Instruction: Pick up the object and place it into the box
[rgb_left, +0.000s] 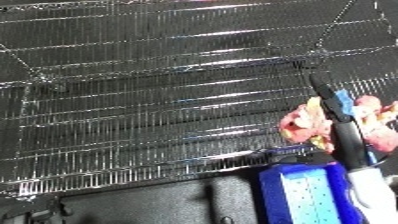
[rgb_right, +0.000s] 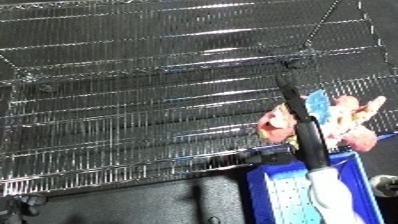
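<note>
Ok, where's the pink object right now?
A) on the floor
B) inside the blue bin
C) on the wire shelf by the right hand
C: the pink object lies on the wire shelf, with the right hand reaching over it; the blue bin sits below, nearer the camera.

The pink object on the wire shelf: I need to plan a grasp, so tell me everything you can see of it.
The pink object looks soft and crumpled, mostly pink with light blue and yellowish patches, possibly a plush toy or bunched cloth; its exact shape cannot be told. It lies on the wire shelf near the shelf's right front edge, just above the blue bin. The right hand, dark and slender, reaches across its middle and partly hides it; whether the fingers grip it cannot be told.
</note>
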